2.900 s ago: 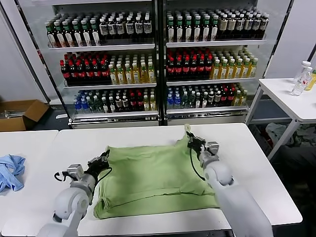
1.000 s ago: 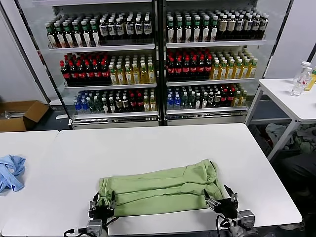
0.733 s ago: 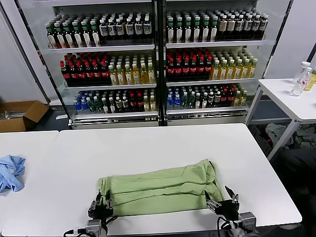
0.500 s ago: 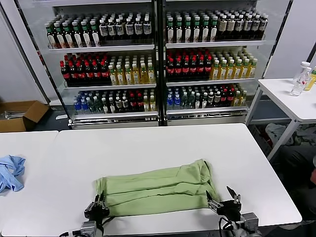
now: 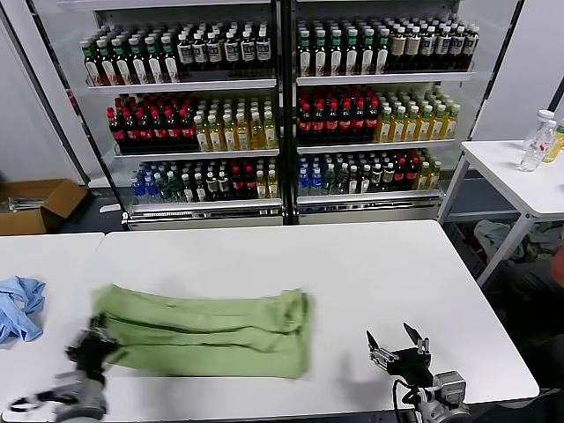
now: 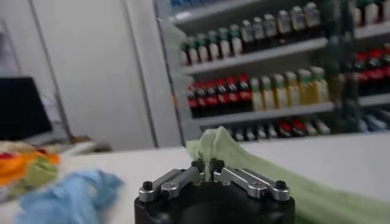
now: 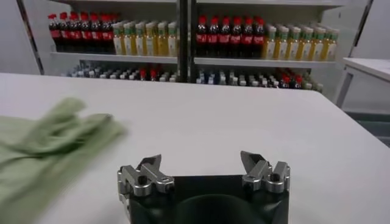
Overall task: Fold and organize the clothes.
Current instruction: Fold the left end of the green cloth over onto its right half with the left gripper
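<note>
Left arm: low at the near left of the head view, only its wrist end showing.
Left gripper point(image 5: 92, 350): fingers pinched together on the left end of the shirt point(image 5: 203, 331), a fold of the green fabric rising between the 2 fingertips point(image 6: 198, 165) in the left wrist view.
Right arm: low at the near right edge of the table, only wrist and gripper in the head view.
Right gripper point(image 5: 394, 339): 2 fingers spread wide apart, pointing away from the robot, nothing between them, clear of the shirt.
</note>
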